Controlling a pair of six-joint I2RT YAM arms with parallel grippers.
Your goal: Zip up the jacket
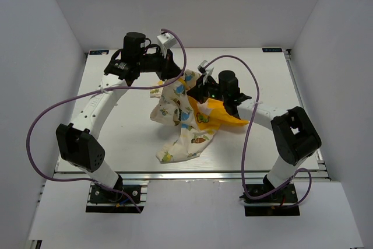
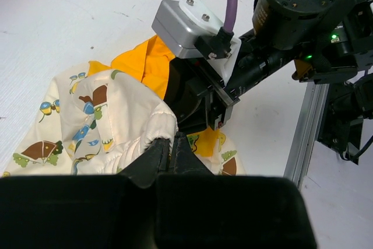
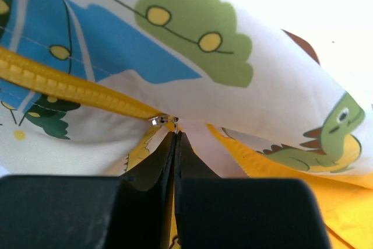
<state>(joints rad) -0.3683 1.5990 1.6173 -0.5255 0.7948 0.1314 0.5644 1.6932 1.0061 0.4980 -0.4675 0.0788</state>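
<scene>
- White walls [image 1: 35, 56] are seen around a pale table [image 1: 128, 138].
- The jacket [image 1: 182, 122] is bunched at the middle of the table in the top view, with its yellow lining [image 1: 224, 118] spread toward the right.
- The left hand [image 2: 173, 145] is closed on a cream edge of the jacket, at the lower middle of its wrist view.
- The right hand [image 3: 175, 139] is closed, fingertips pressed together directly under the small metal pull [image 3: 165, 121] of the yellow zipper [image 3: 70, 88]; whether the pull is pinched cannot be told.
</scene>
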